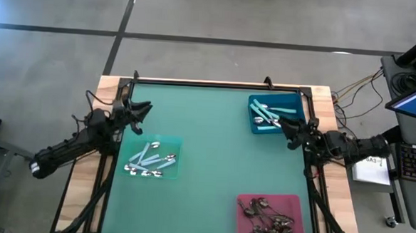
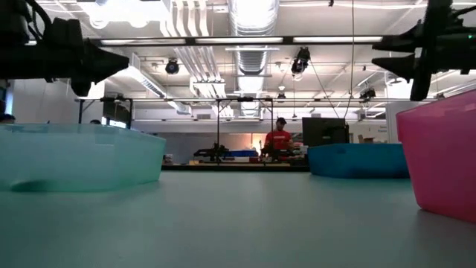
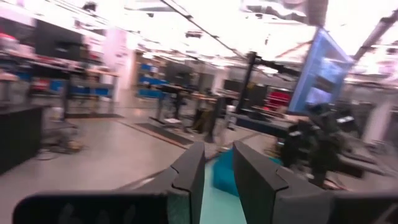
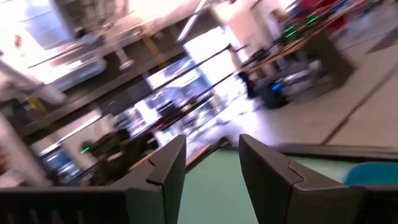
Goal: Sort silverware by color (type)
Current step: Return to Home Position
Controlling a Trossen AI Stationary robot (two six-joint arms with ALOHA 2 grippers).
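The silverware lies sorted in three trays. Pale-blue-handled spoons (image 1: 148, 162) lie in a pale teal tray (image 1: 174, 145). Teal-handled spoons (image 1: 266, 116) lie in a blue tray (image 1: 291, 101). Dark metal spoons (image 1: 267, 218) are piled in a pink tray (image 1: 293, 201). My left gripper (image 1: 145, 110) hovers above the table's left side, just beyond the pale teal tray, and is open and empty (image 3: 219, 163). My right gripper (image 1: 277, 124) hovers at the near-right corner of the blue tray, open and empty (image 4: 212, 155).
The green table top (image 1: 213, 145) has a black frame along its far edge (image 1: 217, 83). In the low view the pale teal tray (image 2: 74, 156), the blue tray (image 2: 357, 160) and the pink tray (image 2: 439, 164) stand on the table. A person in red (image 2: 280, 138) is far behind it.
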